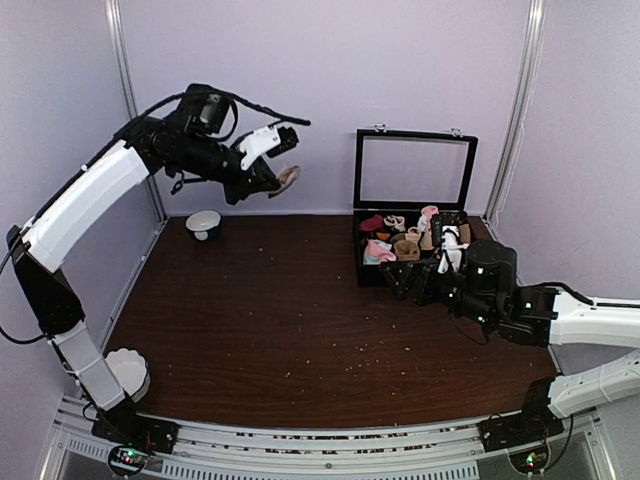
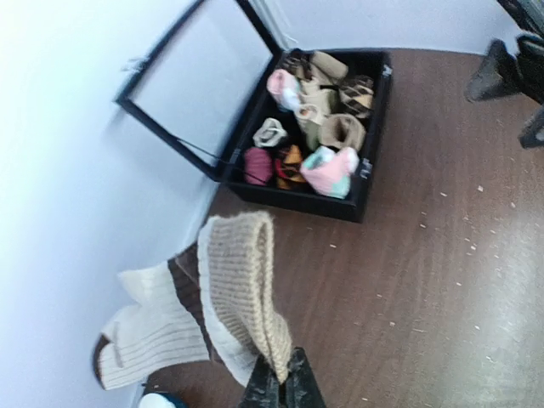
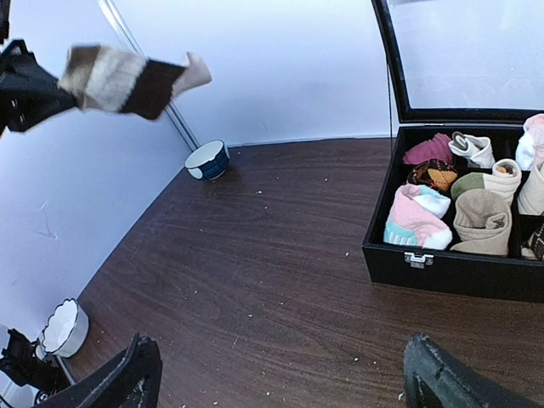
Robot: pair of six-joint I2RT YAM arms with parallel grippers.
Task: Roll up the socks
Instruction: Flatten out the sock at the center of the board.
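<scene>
Tan socks [image 2: 242, 276] pinched in left pincer [image 2: 280, 374] aloft, right pincer [image 3: 285, 374] spread wide beside black box [image 3: 442, 272]

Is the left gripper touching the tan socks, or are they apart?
Touching. The left wrist view shows the left gripper shut on one end of the socks, pinching the fabric.
</scene>
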